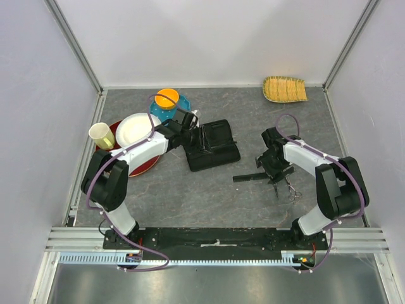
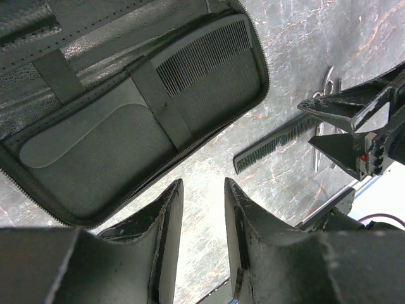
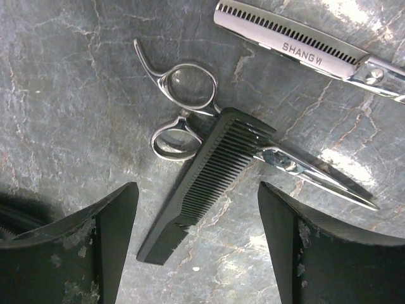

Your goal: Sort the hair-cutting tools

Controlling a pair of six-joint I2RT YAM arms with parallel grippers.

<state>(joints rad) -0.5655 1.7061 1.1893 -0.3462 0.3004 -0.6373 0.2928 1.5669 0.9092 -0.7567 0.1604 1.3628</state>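
Note:
The black zip case (image 1: 218,149) lies open at mid table. In the left wrist view a black comb with a handle (image 2: 190,63) sits tucked under a strap inside the case (image 2: 95,164). My left gripper (image 1: 193,136) hovers over the case's left side, open and empty (image 2: 201,209). The second black comb (image 1: 250,178) lies on the table right of the case, with one end resting over a pair of silver scissors (image 3: 183,107). Silver thinning scissors (image 3: 304,44) lie beside them. My right gripper (image 1: 276,166) hovers open over this comb (image 3: 202,183), its fingers on either side of it and not touching.
At the back left stand a yellow cup (image 1: 101,135), a white bowl (image 1: 134,128) on a red plate, and an orange bowl (image 1: 168,98) on a teal plate. A woven basket (image 1: 285,88) sits at the back right. White walls enclose the table.

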